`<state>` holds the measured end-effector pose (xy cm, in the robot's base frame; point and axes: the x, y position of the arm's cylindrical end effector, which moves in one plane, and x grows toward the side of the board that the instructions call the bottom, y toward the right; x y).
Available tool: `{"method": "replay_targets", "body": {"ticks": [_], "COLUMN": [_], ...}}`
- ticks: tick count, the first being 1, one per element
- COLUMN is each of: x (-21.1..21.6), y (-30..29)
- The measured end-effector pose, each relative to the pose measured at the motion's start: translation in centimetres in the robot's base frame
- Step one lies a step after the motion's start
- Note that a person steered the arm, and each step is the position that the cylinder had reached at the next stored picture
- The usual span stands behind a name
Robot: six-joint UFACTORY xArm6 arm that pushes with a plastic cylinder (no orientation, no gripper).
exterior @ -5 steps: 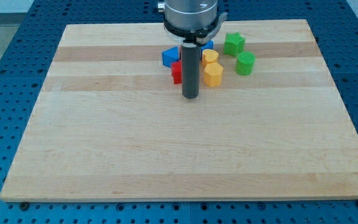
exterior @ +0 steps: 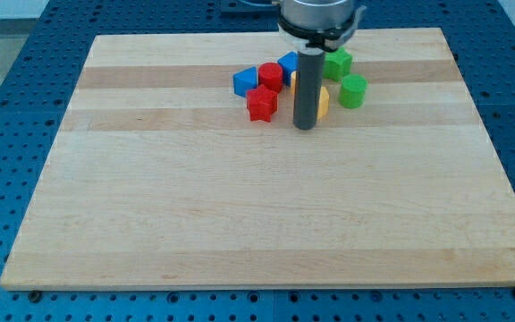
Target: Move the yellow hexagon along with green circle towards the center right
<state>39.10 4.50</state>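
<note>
Bare-rodded and holding nothing, my tip (exterior: 305, 127) stands before the mostly hidden yellow hexagon (exterior: 323, 102), near the green circle (exterior: 353, 90).

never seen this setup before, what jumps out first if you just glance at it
The dark rod coming down from the view's top, my tip set on the wooden board. It stands before a yellow block, amid a cluster of coloured blocks: a red block to its left, a green circle to its right.

At the counter's (exterior: 240, 215) twelve o'clock we see two red blocks (exterior: 262, 104) (exterior: 271, 75), two blue (exterior: 245, 81) (exterior: 288, 63), a green star (exterior: 337, 62).
</note>
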Motion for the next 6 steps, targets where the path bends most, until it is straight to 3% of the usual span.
{"method": "replay_targets", "body": {"ticks": [1, 2, 4, 5, 6], "x": [-3.2, -5.5, -5.7, -9.2, -12.2], "y": [0.4, 4.9, 13.7, 10.4, 10.8]}}
